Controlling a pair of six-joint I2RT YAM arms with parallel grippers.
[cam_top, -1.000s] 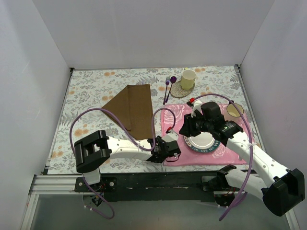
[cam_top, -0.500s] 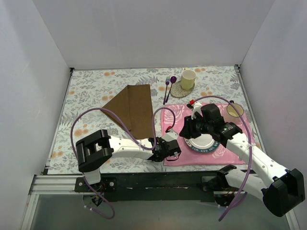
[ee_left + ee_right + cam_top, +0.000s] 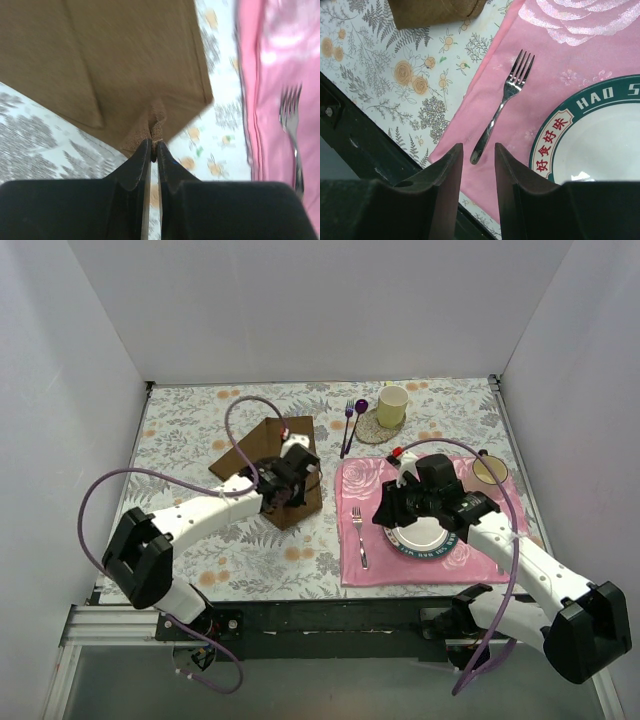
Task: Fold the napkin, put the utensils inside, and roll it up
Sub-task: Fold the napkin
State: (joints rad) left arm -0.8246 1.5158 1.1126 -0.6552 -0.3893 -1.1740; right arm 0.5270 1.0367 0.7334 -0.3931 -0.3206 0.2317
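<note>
The dark brown napkin point(image 3: 262, 448) lies left of the pink mat point(image 3: 450, 560). My left gripper point(image 3: 291, 483) sits over its near part, shut on a pinched ridge of the cloth by the near corner point(image 3: 154, 127); the napkin point(image 3: 125, 60) spreads beyond the black fingertips point(image 3: 145, 150). A silver fork point(image 3: 358, 534) lies on the mat's left side. My right gripper point(image 3: 392, 506) hovers well above the mat, open, with the fork point(image 3: 505, 107) handle's end between and beyond its fingers point(image 3: 451, 165), untouched. A purple fork point(image 3: 348, 420) and spoon point(image 3: 359, 410) lie at the back.
A white plate point(image 3: 425, 537) with a green rim sits on the mat under my right arm. A pale cup point(image 3: 392, 405) stands on a round coaster at the back, and a small dish point(image 3: 489, 470) at the mat's far right corner. White walls enclose the floral table point(image 3: 180, 430).
My left arm has swung from the mat's near left corner up to the napkin and shut on its cloth. The silver fork now shows. The right arm has stayed nearly in place.
</note>
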